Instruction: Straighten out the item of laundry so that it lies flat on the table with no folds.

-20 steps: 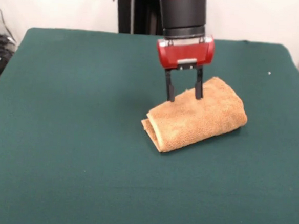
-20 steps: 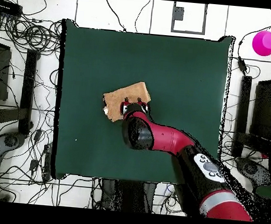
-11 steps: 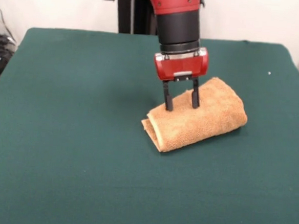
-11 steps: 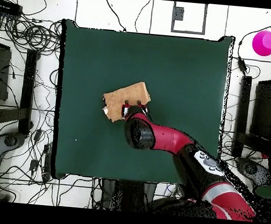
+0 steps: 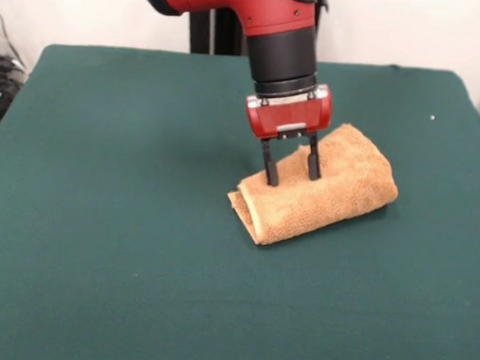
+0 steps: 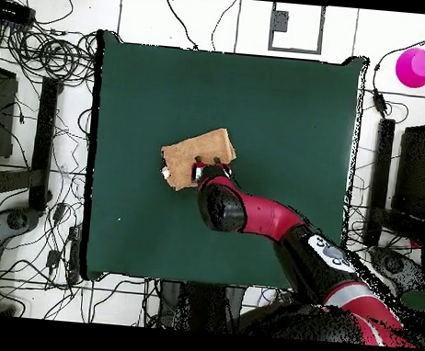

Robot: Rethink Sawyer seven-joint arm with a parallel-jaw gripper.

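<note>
The golden-tan towel point(image 5: 322, 190) lies folded over into a thick bundle on the green table point(image 5: 120, 246), right of centre in the front view. Its layered open edge faces the lower left. My gripper point(image 5: 290, 175) points down at a slant over the bundle's back edge, open, with both dark fingertips touching the top of the cloth. From overhead, the towel point(image 6: 192, 152) sits near the table's middle and my arm covers its lower right part; the gripper itself shows just beyond the wrist. A small white label point(image 6: 166, 171) shows at the towel's left end.
Green felt surrounds the towel on all sides. Cables and stands crowd the floor beyond the table's edges point(image 6: 38, 103). A pink round object point(image 6: 416, 67) sits off the table at the upper right in the overhead view.
My gripper has come down in the front view; its fingertips, which hung just above the towel, now press on its top.
</note>
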